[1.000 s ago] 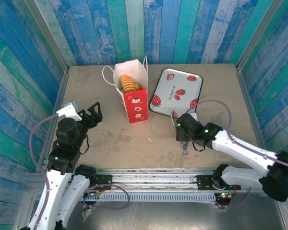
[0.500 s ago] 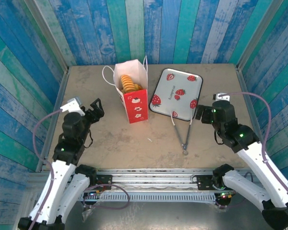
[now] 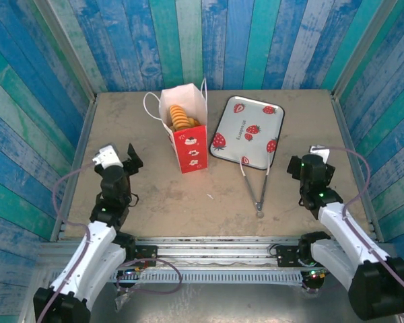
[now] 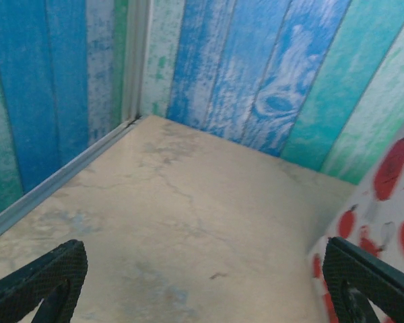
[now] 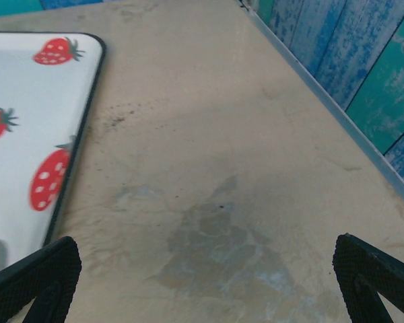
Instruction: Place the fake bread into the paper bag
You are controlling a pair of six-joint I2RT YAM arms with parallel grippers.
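The fake bread [image 3: 180, 118] sits in the paper bag [image 3: 190, 149], tray [image 3: 250, 116] at its three o'clock; left pincer [image 3: 130, 159] and right pincer [image 3: 297, 165] both spread wide, holding nothing.

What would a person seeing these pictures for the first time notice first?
Probably the small white-and-red paper gift bag standing upright on the beige table, glossy golden-orange toy pastries piled in its open top. To its right lies a white strawberry-print tray, with thin metal tongs just in front.

Overhead from behind, 2 low forward wrist views, tray [image 3: 247, 131] shared
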